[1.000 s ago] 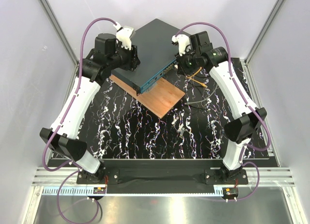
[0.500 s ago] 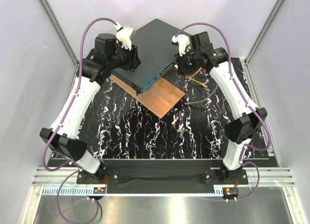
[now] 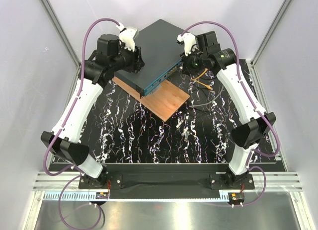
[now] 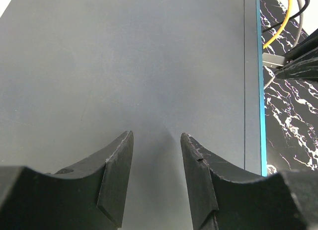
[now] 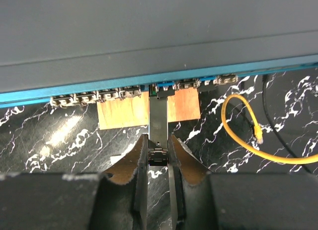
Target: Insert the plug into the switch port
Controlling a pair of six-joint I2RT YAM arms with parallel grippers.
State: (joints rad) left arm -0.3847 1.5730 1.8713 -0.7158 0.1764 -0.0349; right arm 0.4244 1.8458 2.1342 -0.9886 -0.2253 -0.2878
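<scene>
Drift of the right arm off the switch is slight, right jaws clamped on the plug at the sockets, left jaws apart, empty: seating seems unfinished.

Robot lab test cell. White panel walls in aluminium framing. Black marbled tabletop. Left arm and right arm bolted by a slotted rail, purple cabling looped along them. Network switch on wooden board, loose yellow cable.

Left tool parted (right tool clamped)
</scene>
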